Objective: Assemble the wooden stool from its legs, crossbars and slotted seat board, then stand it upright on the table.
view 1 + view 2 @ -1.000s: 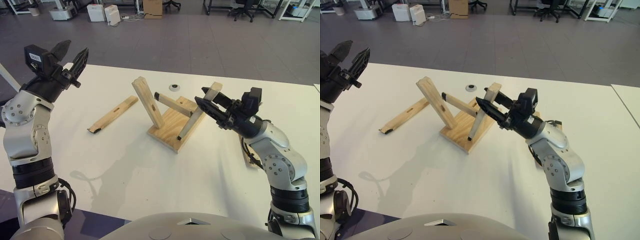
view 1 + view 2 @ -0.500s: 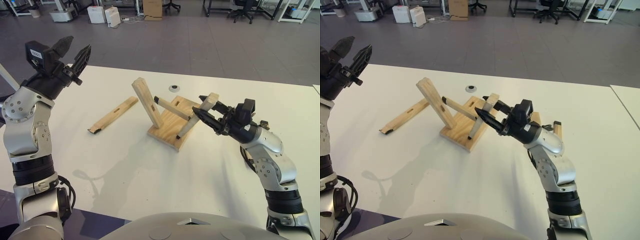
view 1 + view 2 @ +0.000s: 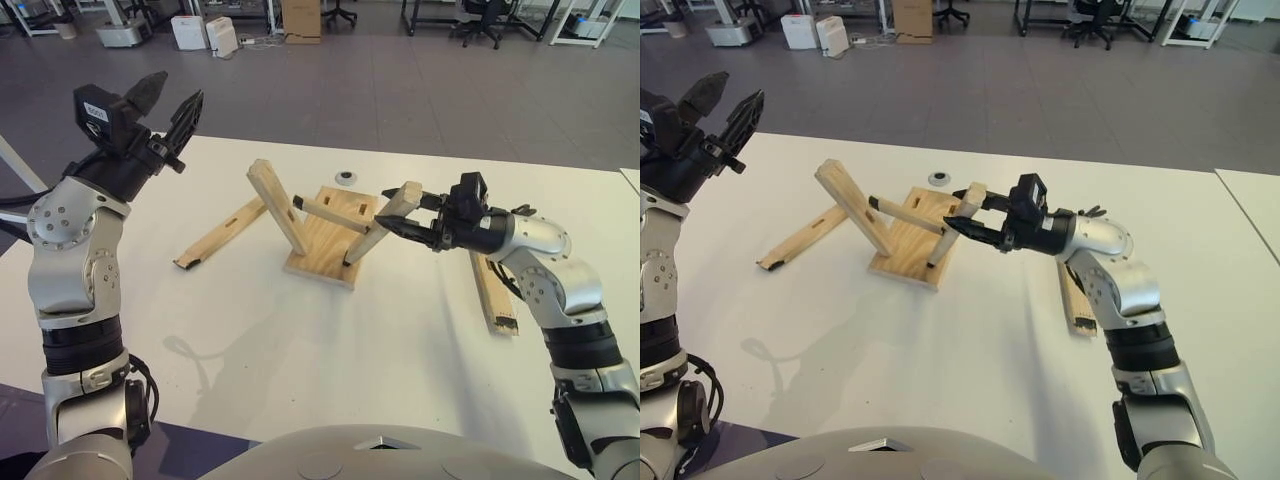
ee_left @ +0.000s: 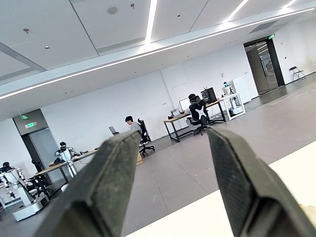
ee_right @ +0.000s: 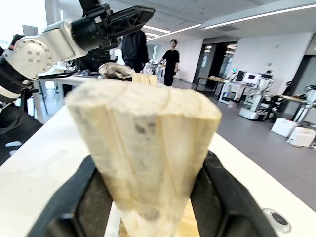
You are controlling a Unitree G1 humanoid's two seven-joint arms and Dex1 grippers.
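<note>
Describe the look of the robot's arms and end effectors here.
The left arm and right arm are silver-grey, built of rounded joint housings split by black bands. The left end effector and right end effector are black, each with two tapered, pointed fingers. The left one carries a small white label. Thin black cables loop beside the right arm.

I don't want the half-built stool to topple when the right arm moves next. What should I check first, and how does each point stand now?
1. Right gripper clamped on the held leg, pads on both sides: ok.
2. Held leg's foot seated in the seat board: cannot tell.
3. Crossbar locked into the held leg and the tilted leg: cannot tell.
4. Left gripper open and raised clear of the parts: ok.
5. All legs fitted: not ok. One loose leg and a second loose leg lie flat beside the board.
</note>
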